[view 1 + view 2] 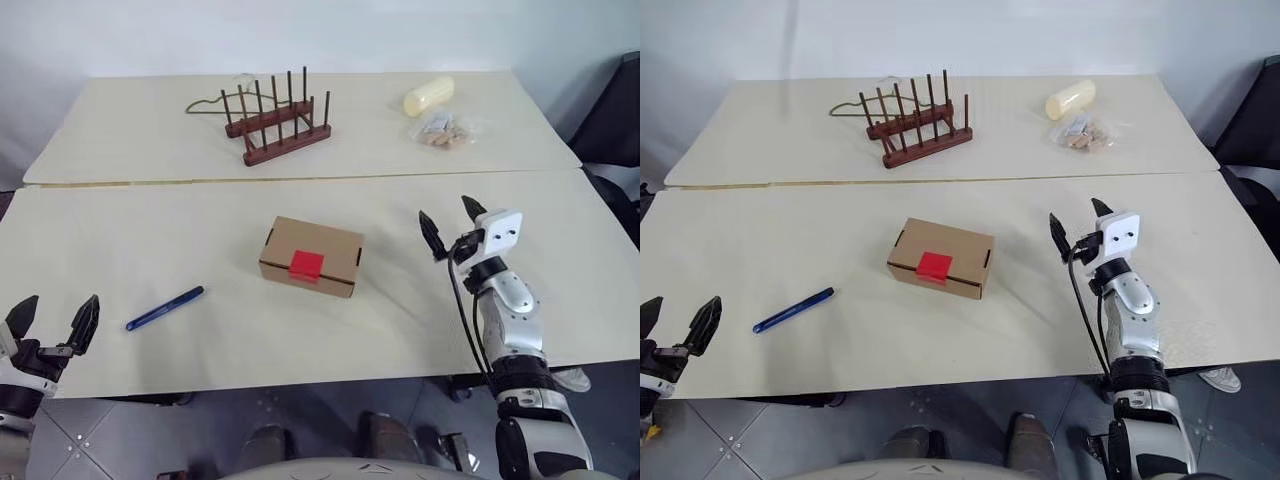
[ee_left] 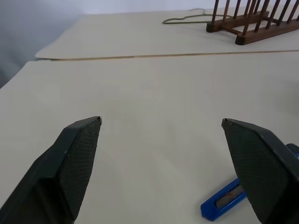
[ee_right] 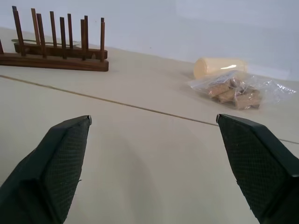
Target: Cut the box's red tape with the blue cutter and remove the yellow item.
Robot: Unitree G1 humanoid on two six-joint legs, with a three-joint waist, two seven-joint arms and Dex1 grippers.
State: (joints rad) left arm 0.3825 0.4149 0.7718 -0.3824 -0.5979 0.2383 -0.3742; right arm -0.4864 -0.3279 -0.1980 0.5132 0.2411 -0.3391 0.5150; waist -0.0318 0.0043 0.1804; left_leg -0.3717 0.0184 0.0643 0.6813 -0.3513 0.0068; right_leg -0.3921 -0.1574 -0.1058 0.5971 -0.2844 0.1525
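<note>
A: So, we had both arms up over the near table edge. The left gripper [image 1: 52, 312] sat low at the near left corner, fingers spread wide, nothing in them. The right gripper [image 1: 452, 224] was further out, tilted up a bit, also wide open and empty.

B: Yeah, and the box [image 1: 312, 256] lay closed mid-table between them, well apart from both, with the red tape [image 1: 306, 265] on its near side. The blue cutter [image 1: 165, 308] lay flat left of the box, near our left gripper.

A: Our left wrist view caught the cutter's end right beside one finger. The right wrist view looked at the wooden peg rack [image 3: 55, 51], the cream cylinder [image 3: 218, 66] and the bag of corks [image 3: 236, 91] instead.

B: The tables [image 1: 200, 240] were two pale ones pushed together, white wall behind, grey tile floor below.
</note>
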